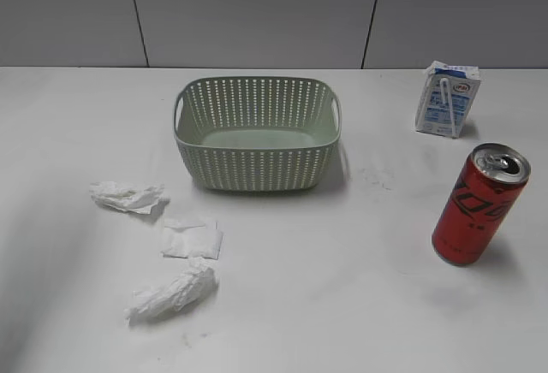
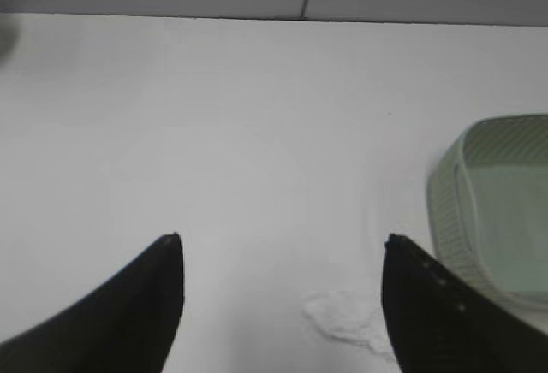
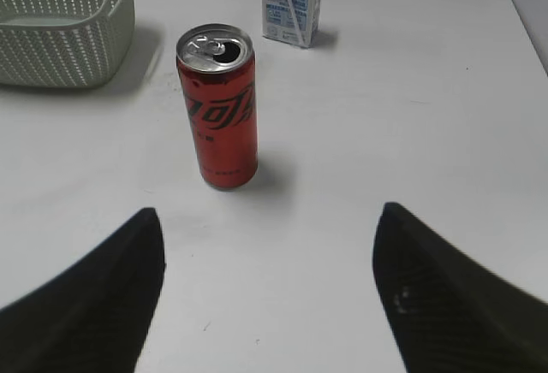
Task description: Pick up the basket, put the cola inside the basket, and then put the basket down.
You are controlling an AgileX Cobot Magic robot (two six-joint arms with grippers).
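Observation:
The pale sage-green basket (image 1: 257, 133) stands empty on the white table at centre back. It also shows at the right edge of the left wrist view (image 2: 492, 202) and at the top left of the right wrist view (image 3: 64, 22). The cola (image 1: 479, 204), a tall red can with a silver top, stands upright at the right; it also shows in the right wrist view (image 3: 218, 108). My left gripper (image 2: 282, 240) is open and empty, left of the basket. My right gripper (image 3: 270, 210) is open and empty, short of the cola. Neither gripper shows in the exterior view.
A white-and-blue drink carton (image 1: 448, 97) stands at the back right, also in the right wrist view (image 3: 292, 1). Three crumpled tissues lie left of centre: one (image 1: 128, 196), one (image 1: 193, 240) and one (image 1: 174, 293). One tissue also shows in the left wrist view.

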